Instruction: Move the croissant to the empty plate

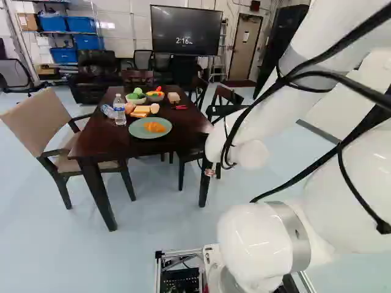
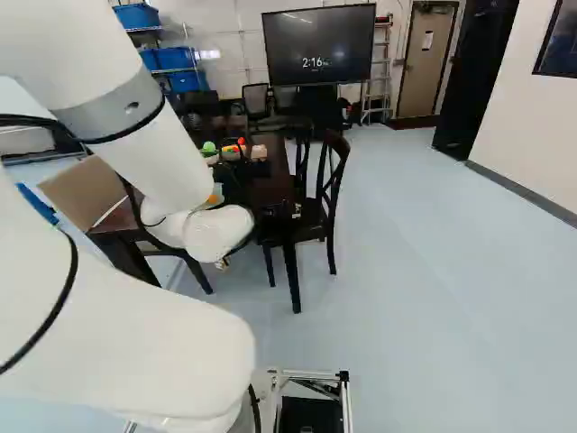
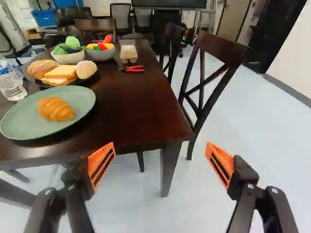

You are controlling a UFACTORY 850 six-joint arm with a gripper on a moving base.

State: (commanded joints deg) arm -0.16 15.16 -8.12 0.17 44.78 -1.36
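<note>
Nearest, the gripper (image 1: 209, 173) hangs by the near right corner of the dark, glossy wooden table (image 3: 129, 109). In the wrist view the gripper (image 3: 160, 145) is released, its slatted orange pads (image 3: 102, 165) wide apart. At the table's near left lies a round, smooth green plate (image 3: 85, 114); on it sits the croissant (image 3: 56, 108), golden, plump and ridged. Its long axis runs mostly left to right, the right end slightly nearer and tapering rightward. A clear, ribbed plastic bottle (image 3: 12, 85) stands left of the plate. Just beyond, a dark plate (image 3: 90, 77) bears crusty rolls (image 3: 85, 69) and flat yellow slices (image 3: 60, 73). Farther right is a red-handled tool (image 3: 133, 69); farther still are rounded bowls (image 3: 70, 58) of bright produce.
</note>
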